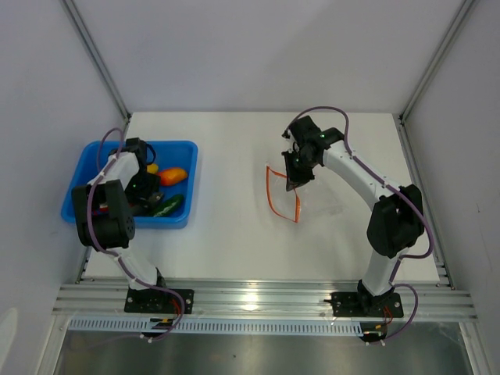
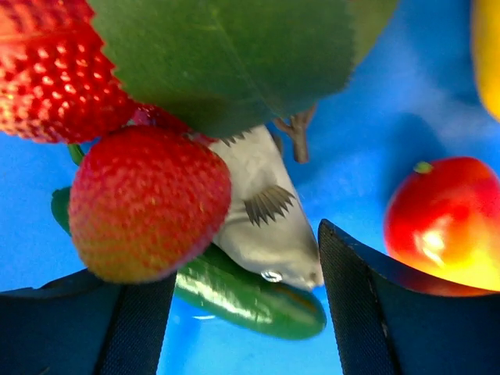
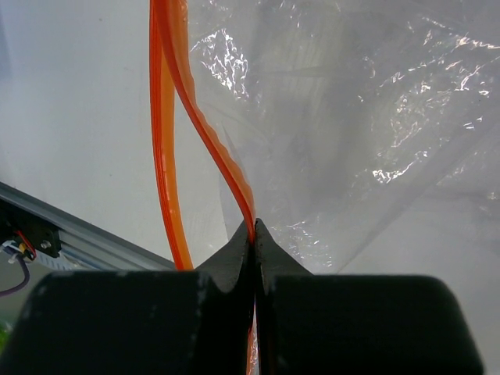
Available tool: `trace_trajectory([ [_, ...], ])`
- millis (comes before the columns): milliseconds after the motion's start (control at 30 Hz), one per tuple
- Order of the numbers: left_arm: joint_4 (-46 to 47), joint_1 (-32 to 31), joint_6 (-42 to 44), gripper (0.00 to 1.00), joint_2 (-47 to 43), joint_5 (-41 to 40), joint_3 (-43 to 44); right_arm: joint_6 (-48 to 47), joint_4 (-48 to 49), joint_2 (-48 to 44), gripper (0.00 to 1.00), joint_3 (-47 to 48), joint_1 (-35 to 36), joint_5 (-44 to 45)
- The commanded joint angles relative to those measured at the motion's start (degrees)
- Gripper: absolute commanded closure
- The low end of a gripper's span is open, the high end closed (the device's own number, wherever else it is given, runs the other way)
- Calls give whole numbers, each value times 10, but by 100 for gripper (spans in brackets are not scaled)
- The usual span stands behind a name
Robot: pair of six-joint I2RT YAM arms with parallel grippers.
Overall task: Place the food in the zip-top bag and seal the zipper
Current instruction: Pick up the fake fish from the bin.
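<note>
The food lies in the blue tray (image 1: 187, 147) at the left: an orange mango (image 1: 173, 176) and a green pepper (image 1: 168, 206). My left gripper (image 1: 144, 187) is down in the tray and open. In the left wrist view its jaws (image 2: 238, 269) straddle a green pepper (image 2: 250, 297) under a grey toy fish (image 2: 262, 219), with a strawberry (image 2: 148, 203) at the left finger and a red-yellow mango (image 2: 445, 223) outside the right finger. The clear zip-top bag (image 1: 285, 194) stands mid-table, lifted by my right gripper (image 1: 295, 178). That gripper (image 3: 254, 228) is shut on one strip of the orange zipper (image 3: 205, 125); the other strip bows away, so the mouth gapes.
A big green leaf (image 2: 234, 55) and a second strawberry (image 2: 55, 70) crowd the tray above the left gripper. A yellow piece (image 1: 152, 167) lies near the mango. Grey walls and aluminium posts enclose the white table (image 1: 226, 156); a metal rail (image 1: 258, 301) runs along its near edge.
</note>
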Motion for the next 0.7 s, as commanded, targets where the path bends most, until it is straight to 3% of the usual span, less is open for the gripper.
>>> trace_trajectory([
  [0, -13, 5, -20, 28, 20, -22, -1, -11, 8, -28, 100, -1, 4, 14],
  [133, -13, 4, -20, 38, 22, -35, -1, -11, 12, -34, 100, -7, 5, 20],
  [233, -27, 6, -9, 55, 32, -38, 16, -12, 13, -37, 100, -8, 6, 25],
  [300, -29, 6, -7, 61, 31, -38, 18, -13, 14, -40, 100, -8, 6, 29],
  [667, -30, 6, 36, 99, -72, -14, 4, -15, 15, -46, 100, 0, 10, 40],
])
